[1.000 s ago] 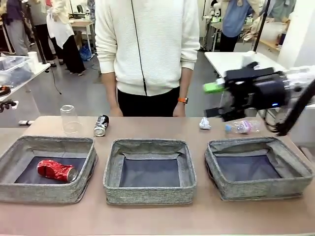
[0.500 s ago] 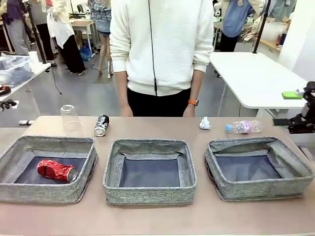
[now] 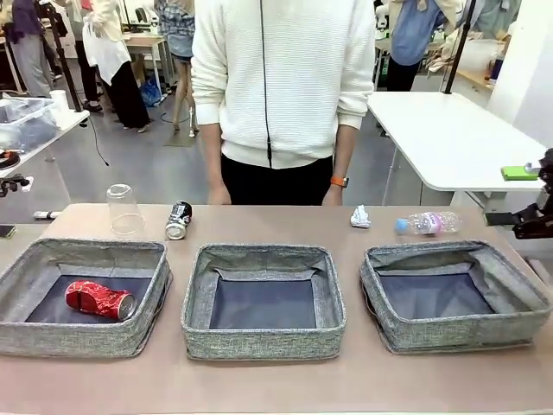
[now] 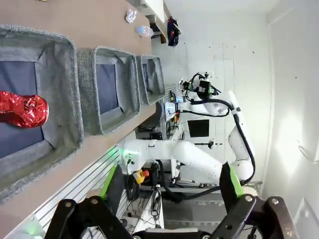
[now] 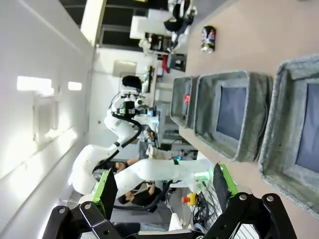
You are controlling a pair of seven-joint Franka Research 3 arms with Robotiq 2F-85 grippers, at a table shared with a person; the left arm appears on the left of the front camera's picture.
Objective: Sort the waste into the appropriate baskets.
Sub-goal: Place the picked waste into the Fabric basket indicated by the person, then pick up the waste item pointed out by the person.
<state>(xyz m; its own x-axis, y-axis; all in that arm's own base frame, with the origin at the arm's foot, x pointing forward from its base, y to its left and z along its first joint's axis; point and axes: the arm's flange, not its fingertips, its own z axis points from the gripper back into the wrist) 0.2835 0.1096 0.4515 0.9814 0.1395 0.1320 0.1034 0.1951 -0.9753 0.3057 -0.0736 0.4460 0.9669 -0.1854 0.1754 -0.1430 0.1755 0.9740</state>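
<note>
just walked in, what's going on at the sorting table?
Waste sorting, barely started. The crushed red can lies in the left basket; the middle basket and right basket hold nothing. The clear cup, black-and-silver can, paper wad and bottle sit on the table by the person. The left end effector and right end effector are open, holding nothing.

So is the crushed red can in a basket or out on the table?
In. The crushed red can lies on its side on the dark lining of the left basket, inside its walls.
</note>
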